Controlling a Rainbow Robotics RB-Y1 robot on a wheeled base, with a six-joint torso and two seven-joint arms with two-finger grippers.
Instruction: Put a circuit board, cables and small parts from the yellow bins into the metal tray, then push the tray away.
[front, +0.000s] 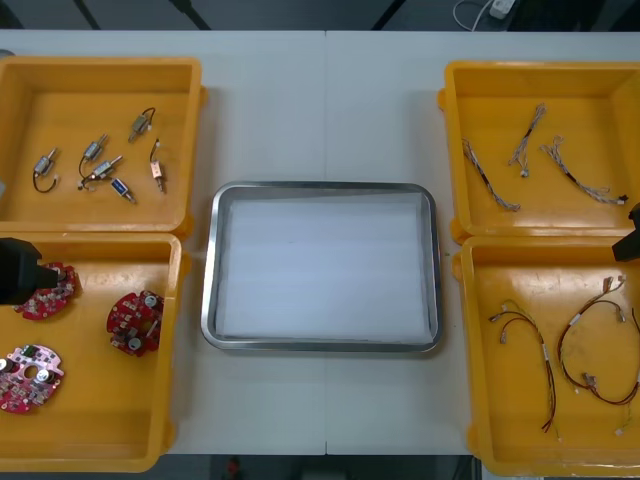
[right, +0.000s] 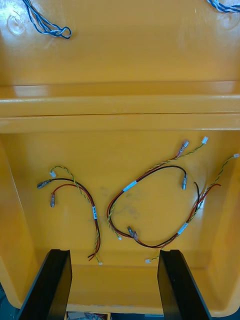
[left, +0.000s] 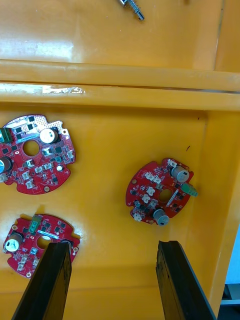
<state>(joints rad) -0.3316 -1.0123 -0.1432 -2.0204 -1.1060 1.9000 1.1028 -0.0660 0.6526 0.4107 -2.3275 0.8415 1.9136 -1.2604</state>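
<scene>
The metal tray (front: 325, 187), white inside, lies in the middle of the table with nothing in it. Three round red circuit boards (front: 135, 322) (front: 30, 377) (front: 47, 290) lie in the near-left yellow bin (front: 100, 410). My left gripper (front: 20, 270) hangs over that bin's far-left corner. In the left wrist view it (left: 112, 245) is open, with one board (left: 160, 192) just beyond the fingers. My right gripper (front: 630, 240) (right: 114, 252) is open above the near-right bin (front: 520, 410), over three red and yellow cables (right: 160, 210) (right: 75, 200).
The far-left bin (front: 60, 110) holds several small metal parts (front: 100, 165). In the far-right bin (front: 560, 100) lie twisted blue and white cables (front: 490, 175). The bins' raised walls flank the tray on both sides, and bare table lies beyond it.
</scene>
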